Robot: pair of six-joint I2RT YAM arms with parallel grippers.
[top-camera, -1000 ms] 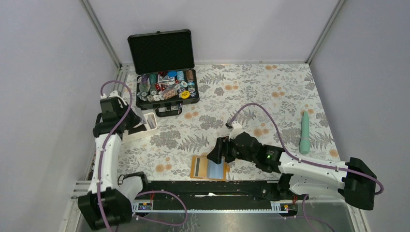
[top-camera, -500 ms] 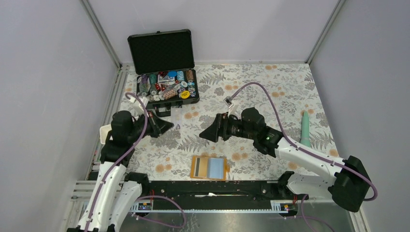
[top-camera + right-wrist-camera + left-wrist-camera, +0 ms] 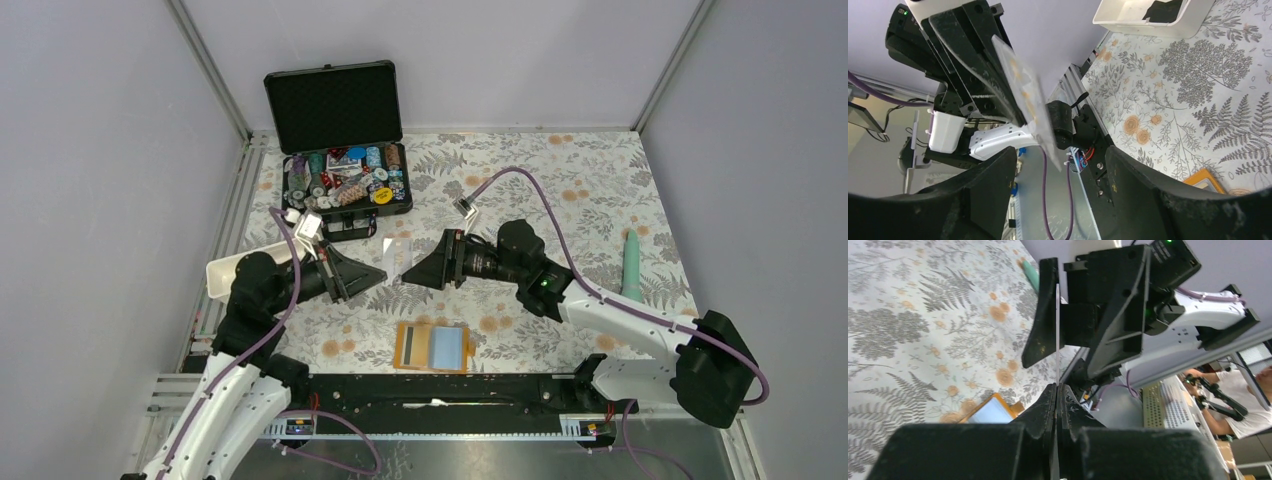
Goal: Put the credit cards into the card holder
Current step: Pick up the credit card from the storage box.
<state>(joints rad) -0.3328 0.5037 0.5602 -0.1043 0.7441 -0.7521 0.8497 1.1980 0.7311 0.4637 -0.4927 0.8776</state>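
In the top view my left gripper (image 3: 381,273) is shut on a pale, see-through credit card (image 3: 397,248) and holds it in the air over the middle of the table. My right gripper (image 3: 408,275) faces it, open. The card's free end reaches between the right fingers, close to one finger (image 3: 1040,320). The left wrist view shows the card (image 3: 1056,335) edge-on, sticking out of my shut left gripper (image 3: 1057,386). The right wrist view shows it (image 3: 1023,92) broadside above the right gripper (image 3: 1060,162). The orange card holder (image 3: 433,347) lies open near the front edge. A black card (image 3: 1162,10) lies in the white tray.
The white tray (image 3: 228,270) stands at the left, partly behind my left arm. An open black case (image 3: 340,190) full of chips stands at the back left. A teal stick-shaped object (image 3: 631,272) lies at the right. The black rail (image 3: 450,385) runs along the front edge.
My left arm swung from the white tray to the middle with the pale card. My right gripper rose from the card holder and turned to face the left gripper.
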